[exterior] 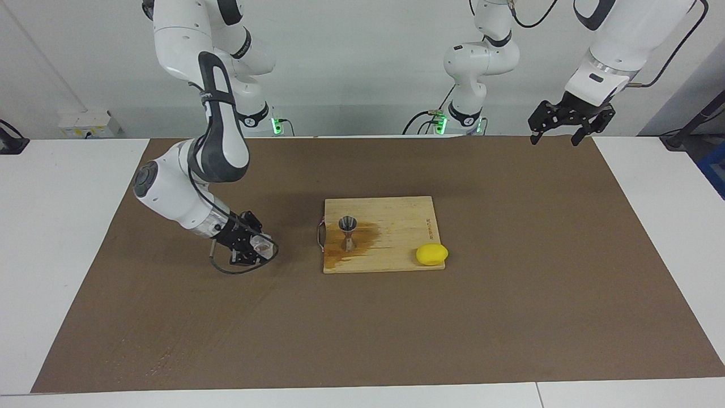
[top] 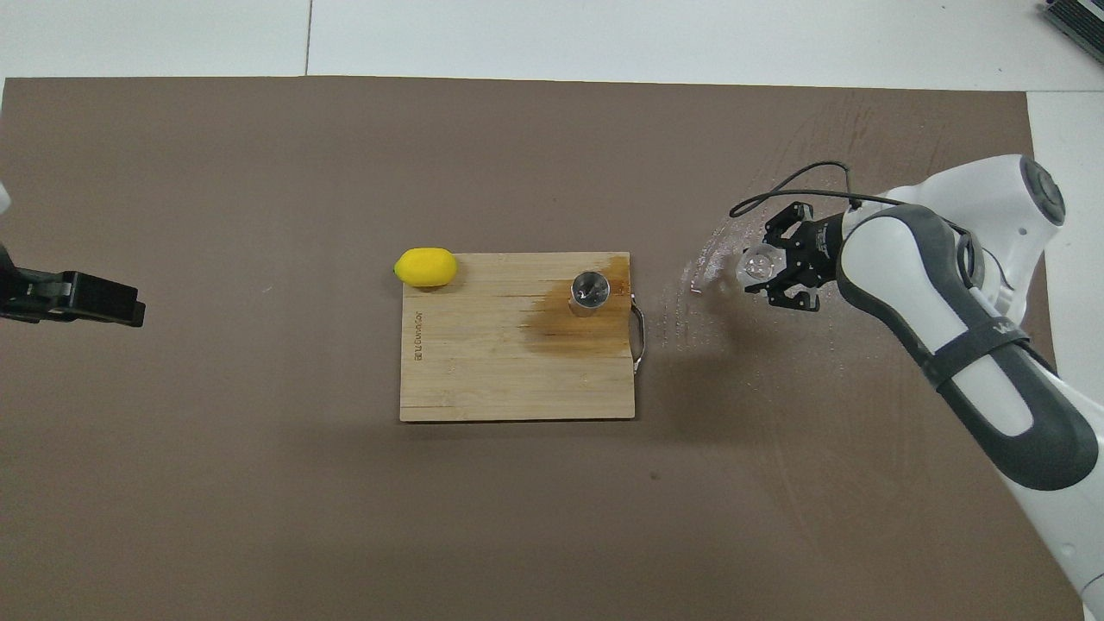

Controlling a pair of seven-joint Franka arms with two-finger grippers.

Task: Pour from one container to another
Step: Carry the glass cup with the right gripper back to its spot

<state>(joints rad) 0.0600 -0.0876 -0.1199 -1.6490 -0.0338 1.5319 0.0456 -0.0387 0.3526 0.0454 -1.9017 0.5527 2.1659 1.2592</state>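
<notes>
A small clear cup (exterior: pixel 262 245) (top: pixel 760 262) is tipped sideways, low over the brown mat toward the right arm's end of the table. My right gripper (exterior: pixel 252 249) (top: pixel 774 274) is shut on it. The silvery hourglass jigger (exterior: pixel 348 232) (top: pixel 591 291) stands upright on the wooden board (exterior: pixel 399 224) (top: pixel 483 371), apart from the cup, with a dark wet stain around its foot. My left gripper (exterior: pixel 555 138) (top: pixel 95 298) waits open and raised over the mat's edge at the left arm's end.
A yellow lemon (exterior: pixel 431 254) (top: pixel 425 266) lies at the board's corner farther from the robots. A metal handle (top: pixel 638 332) sticks out of the board's edge facing the cup. Wet droplets (top: pixel 703 276) spot the brown mat (exterior: pixel 510 317) between board and cup.
</notes>
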